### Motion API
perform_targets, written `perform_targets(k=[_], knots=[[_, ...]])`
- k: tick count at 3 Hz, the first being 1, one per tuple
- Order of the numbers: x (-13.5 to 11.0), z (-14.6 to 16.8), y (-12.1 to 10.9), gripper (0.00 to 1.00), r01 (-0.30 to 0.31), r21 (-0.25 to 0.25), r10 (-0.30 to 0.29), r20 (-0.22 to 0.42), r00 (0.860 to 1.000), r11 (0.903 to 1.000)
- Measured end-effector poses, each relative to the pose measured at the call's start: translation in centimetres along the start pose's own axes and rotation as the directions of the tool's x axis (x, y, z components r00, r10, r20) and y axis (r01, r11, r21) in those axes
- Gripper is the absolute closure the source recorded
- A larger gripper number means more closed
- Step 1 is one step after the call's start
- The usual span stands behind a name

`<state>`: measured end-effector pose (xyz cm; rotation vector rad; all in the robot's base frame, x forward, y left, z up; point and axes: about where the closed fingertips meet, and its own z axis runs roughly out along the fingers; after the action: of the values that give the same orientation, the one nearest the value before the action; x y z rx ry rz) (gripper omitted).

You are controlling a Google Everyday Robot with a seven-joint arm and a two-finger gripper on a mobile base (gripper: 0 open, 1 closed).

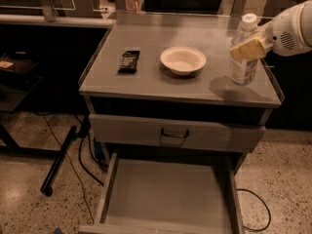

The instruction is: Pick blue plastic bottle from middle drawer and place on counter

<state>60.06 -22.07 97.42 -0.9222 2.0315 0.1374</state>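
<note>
The blue plastic bottle (pixel 243 57), clear with a white cap, stands upright at the right end of the counter (pixel 146 84), its base at or just above the surface. My gripper (pixel 242 51) reaches in from the right on a white arm and is shut around the bottle's upper body, with one tan finger (pixel 249 47) across its front. The middle drawer (pixel 170 194) is pulled open below, and its grey floor is bare.
A white bowl (pixel 183 60) sits mid-counter and a dark snack packet (pixel 129 61) lies to its left. A closed drawer front with a dark handle (pixel 174 133) is above the open drawer. Cables and a black pole (pixel 61 160) lie on the floor at left.
</note>
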Motion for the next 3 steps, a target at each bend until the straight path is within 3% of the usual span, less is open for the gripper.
perform_targets(k=[1, 3], knots=[[0.1, 0.6, -0.5, 1.0, -0.067, -0.084, 0.068, 0.007, 0.998, 0.9942], [1.0, 1.5, -1.9, 1.0, -0.123, -0.153, 0.123, -0.014, 0.992, 0.9806]])
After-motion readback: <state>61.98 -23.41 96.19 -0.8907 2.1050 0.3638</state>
